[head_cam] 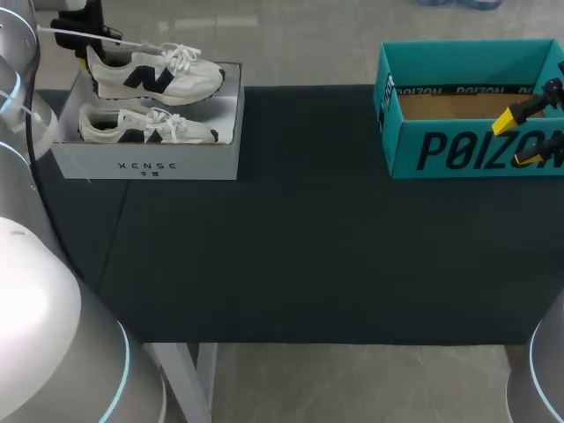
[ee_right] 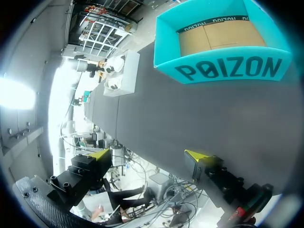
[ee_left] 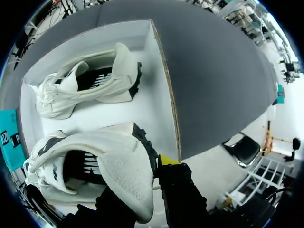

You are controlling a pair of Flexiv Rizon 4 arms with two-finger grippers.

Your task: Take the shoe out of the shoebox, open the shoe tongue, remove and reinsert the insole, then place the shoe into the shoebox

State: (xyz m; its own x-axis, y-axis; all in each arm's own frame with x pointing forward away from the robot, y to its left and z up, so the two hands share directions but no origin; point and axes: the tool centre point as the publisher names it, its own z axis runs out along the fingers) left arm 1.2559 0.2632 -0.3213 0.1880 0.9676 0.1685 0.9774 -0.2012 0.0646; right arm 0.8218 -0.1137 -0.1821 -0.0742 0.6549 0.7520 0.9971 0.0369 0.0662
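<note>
A white sneaker with a black logo (head_cam: pixel 154 75) hangs just above the back of the white shoebox (head_cam: pixel 145 163), held by its heel in my left gripper (head_cam: pixel 91 55). In the left wrist view the gripper (ee_left: pixel 137 175) is shut on the heel collar of this sneaker (ee_left: pixel 95 161). One yellow fingertip (ee_left: pixel 167 159) shows outside the heel, and the other is hidden by the shoe. A second matching sneaker (head_cam: pixel 145 125) (ee_left: pixel 90 85) stands upright in the box. My right gripper (head_cam: pixel 524 132) (ee_right: pixel 148 154) stands open and empty by the teal box.
A teal shoebox (head_cam: pixel 476 141) (ee_right: pixel 223 66) with a bare cardboard floor stands open at the back right, with the right gripper at its front right corner. The dark table mat (head_cam: pixel 291 247) stretches between the two boxes. The white box (ee_right: pixel 116 71) shows far across the mat.
</note>
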